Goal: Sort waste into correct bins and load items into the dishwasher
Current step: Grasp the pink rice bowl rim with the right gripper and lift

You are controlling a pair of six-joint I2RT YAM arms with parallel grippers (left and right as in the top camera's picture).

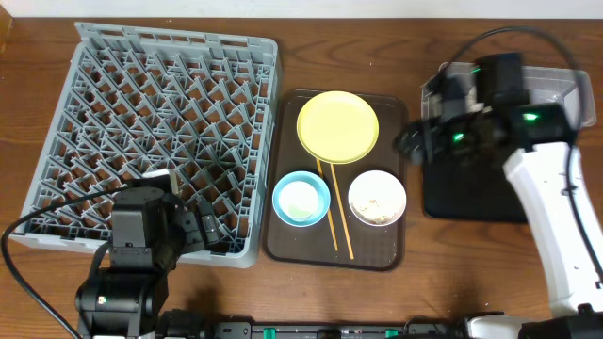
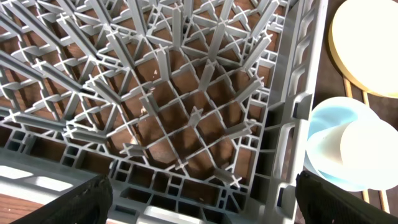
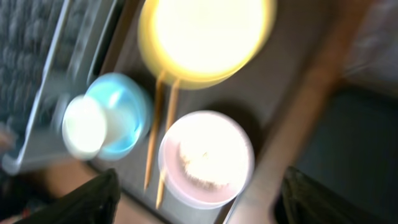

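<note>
The grey dish rack [image 1: 151, 104] fills the left. A brown serving tray [image 1: 372, 247] holds the yellow plate [image 1: 337, 125], the light blue bowl [image 1: 316, 209] with the small white cup [image 1: 300, 198] in it, the white bowl [image 1: 377, 198] with rice-like crumbs, and two chopsticks [image 1: 334, 212]. My left gripper [image 1: 203, 231] is open and empty over the rack's front right corner [image 2: 186, 124]. My right gripper [image 1: 412, 141] is open and empty above the tray's right edge; its blurred view shows the white bowl [image 3: 205, 155] below. Wrapper and napkin are out of view.
The clear tub [image 1: 551, 80] stands at the back right, partly under my right arm. The black tray [image 1: 471, 193] lies in front of it, right of the brown tray. The wooden table edge runs along the front.
</note>
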